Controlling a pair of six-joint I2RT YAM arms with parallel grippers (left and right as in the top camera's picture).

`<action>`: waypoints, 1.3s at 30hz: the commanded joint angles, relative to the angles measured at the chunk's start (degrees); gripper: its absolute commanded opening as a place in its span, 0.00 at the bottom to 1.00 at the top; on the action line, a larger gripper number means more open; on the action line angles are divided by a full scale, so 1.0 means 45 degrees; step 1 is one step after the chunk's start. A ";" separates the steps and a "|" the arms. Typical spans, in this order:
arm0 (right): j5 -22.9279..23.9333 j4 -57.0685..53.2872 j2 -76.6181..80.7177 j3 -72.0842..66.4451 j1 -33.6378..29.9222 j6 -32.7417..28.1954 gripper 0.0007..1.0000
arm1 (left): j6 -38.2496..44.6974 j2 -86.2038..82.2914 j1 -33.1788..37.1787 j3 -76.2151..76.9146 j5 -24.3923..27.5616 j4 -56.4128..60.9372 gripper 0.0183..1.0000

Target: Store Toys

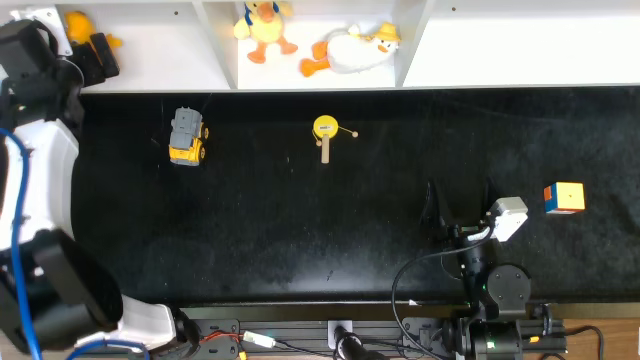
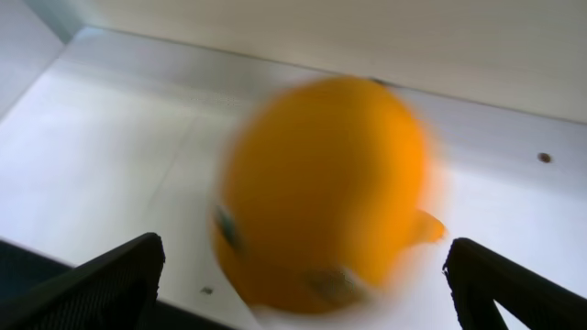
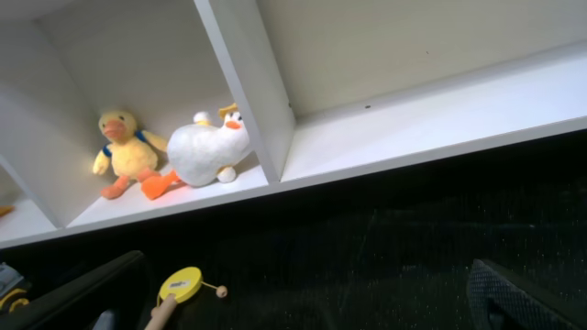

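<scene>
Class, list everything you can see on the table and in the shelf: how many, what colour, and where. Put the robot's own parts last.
shelf: one, white, three compartments along the table's far edge
table: one, black
orange toy: one, orange, left compartment; too blurred to identify
duck plush: one, yellow, middle compartment, sitting upright
goose plush: one, white with orange feet, middle compartment, lying beside the duck plush
toy truck: one, grey and yellow, table's left part
rattle drum: one, yellow with a wooden handle, table's middle
puzzle cube: one, multicoloured, table's right part
left gripper: one, black, open, at the orange toy
right gripper: one, black, open, over the table's right part
</scene>
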 commanded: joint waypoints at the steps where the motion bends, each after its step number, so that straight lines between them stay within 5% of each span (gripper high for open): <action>1: 0.0102 0.0063 -0.0107 -0.0165 0.0063 0.0053 1.00 | 0.0248 -0.0670 0.0097 0.0165 -0.0131 -0.0287 1.00; 21: 0.0102 0.0063 -0.0107 -0.0165 0.0063 0.0053 1.00 | 0.0393 -0.3293 0.0097 0.0165 -0.0053 -0.3818 1.00; 31: 0.0102 0.0063 -0.0107 -0.0165 0.0058 0.0053 0.99 | 0.1345 -0.5280 -0.0019 -0.0549 0.3900 -0.7592 1.00; 39: 0.0102 0.0063 -0.0107 -0.0165 0.0063 0.0053 0.99 | 0.1234 -0.5275 -0.1841 -0.3157 0.1715 -0.6285 1.00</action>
